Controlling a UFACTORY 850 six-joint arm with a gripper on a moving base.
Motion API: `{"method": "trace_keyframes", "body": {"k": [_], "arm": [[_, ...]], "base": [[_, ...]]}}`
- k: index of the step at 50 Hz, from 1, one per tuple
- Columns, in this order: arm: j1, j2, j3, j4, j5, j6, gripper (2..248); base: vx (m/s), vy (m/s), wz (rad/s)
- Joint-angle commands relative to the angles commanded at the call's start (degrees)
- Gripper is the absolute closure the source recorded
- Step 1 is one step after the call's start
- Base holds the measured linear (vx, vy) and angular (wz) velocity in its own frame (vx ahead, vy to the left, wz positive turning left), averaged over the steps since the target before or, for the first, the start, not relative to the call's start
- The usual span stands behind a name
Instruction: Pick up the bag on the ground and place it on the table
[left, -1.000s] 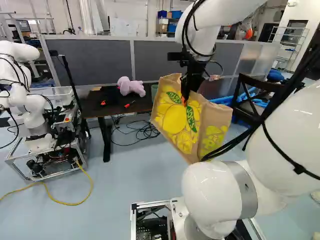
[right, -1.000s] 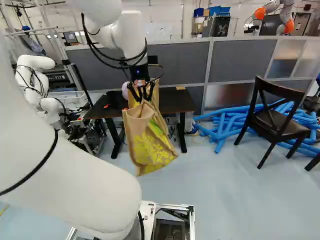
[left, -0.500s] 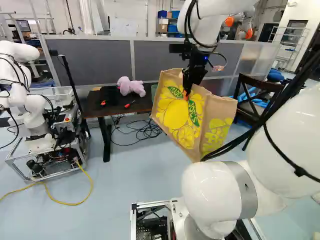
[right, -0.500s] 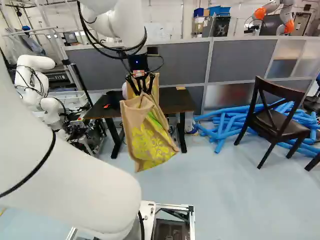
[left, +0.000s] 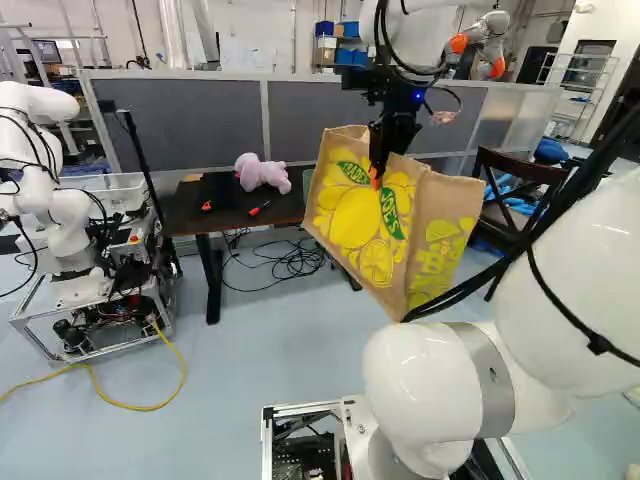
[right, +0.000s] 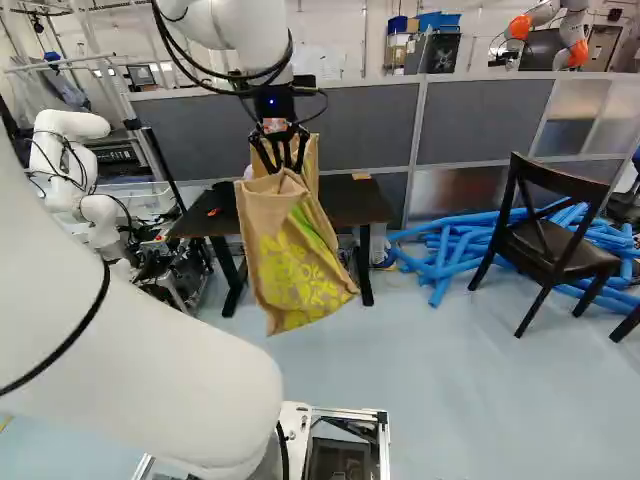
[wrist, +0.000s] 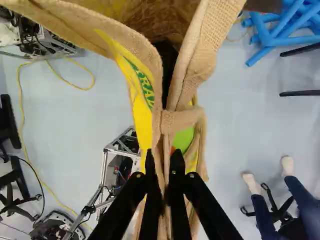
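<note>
Burlap bag (left: 350, 225): carry step, aloft short of the table (right: 360, 205)
Gripper (wrist: 163, 159): nearly closed, pinching bag cloth
Table: likely advance over it, then lower

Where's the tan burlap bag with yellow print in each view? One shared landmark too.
Left base view: bag right of middle, hanging from the black gripper.
Right base view: left of middle, before the dark table.
Wrist view: clamped in the gripper, spreading ahead of it.
Shared landmark: long blue tubes.
</note>
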Motion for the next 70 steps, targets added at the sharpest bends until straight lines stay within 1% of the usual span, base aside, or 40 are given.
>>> {"method": "trace_keyframes", "body": {"k": [9,22,43,70], "arm": [[-0.1,0.0,-1.4,0.0,-1.6,0.0,228],[-0.1,-0.1,-1.7,0.0,-3.2,0.0,228],[-0.1,-0.1,-1.7,0.0,-3.3,0.0,228],[-0.1,-0.1,-1.7,0.0,-3.3,0.0,228]], "base": [[0.000,0.000,0.000],[0.000,0.000,0.000],[0.007,0.002,0.007],[0.002,-0.025,-0.124]]}}
